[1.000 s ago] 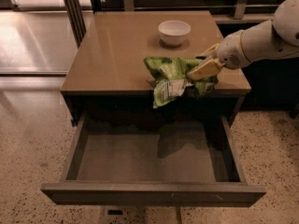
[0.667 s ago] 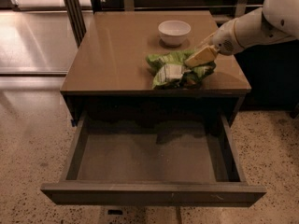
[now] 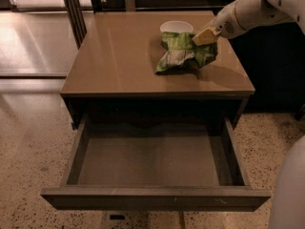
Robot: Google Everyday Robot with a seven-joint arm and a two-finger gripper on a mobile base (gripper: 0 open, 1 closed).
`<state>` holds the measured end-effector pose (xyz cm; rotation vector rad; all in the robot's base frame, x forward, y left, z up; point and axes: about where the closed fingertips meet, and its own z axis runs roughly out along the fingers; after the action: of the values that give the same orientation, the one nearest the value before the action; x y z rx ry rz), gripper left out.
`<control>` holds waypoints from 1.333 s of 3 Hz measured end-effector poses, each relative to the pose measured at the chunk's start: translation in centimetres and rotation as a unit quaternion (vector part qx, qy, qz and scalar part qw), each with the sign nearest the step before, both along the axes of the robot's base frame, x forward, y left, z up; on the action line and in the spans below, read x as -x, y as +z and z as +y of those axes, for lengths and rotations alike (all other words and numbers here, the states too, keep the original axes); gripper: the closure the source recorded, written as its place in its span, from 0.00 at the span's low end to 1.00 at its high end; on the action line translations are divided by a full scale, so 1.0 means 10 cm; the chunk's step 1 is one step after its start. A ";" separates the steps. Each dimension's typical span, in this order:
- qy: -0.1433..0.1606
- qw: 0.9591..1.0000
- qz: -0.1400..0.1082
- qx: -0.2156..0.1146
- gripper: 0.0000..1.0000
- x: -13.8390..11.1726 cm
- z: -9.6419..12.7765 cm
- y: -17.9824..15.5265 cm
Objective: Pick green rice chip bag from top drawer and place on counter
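The green rice chip bag (image 3: 183, 54) is crumpled and lies low over the right back part of the tan counter (image 3: 114, 56), just in front of the small white bowl (image 3: 176, 26). My gripper (image 3: 204, 36) reaches in from the upper right and is opening at the bag's top right corner. The bag's lower edge seems to touch the counter. The top drawer (image 3: 152, 159) is pulled wide open below the counter, and its flat grey bottom is bare.
The drawer's front panel (image 3: 157, 199) juts out over the speckled floor (image 3: 28, 142). Dark metal posts (image 3: 74, 8) stand at the back left. A dark cabinet (image 3: 276, 70) stands to the right. A white robot part (image 3: 290, 190) fills the bottom right corner.
My gripper has carried the bag from above the counter's front edge farther back over the counter, towards the bowl, and higher. The drawer has stayed open.
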<state>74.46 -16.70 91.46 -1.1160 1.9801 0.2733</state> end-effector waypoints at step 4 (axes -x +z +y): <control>0.001 1.000 0.002 0.000 0.00 0.00 0.01 -0.02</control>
<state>74.43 -16.63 91.27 -1.1180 1.9819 0.2760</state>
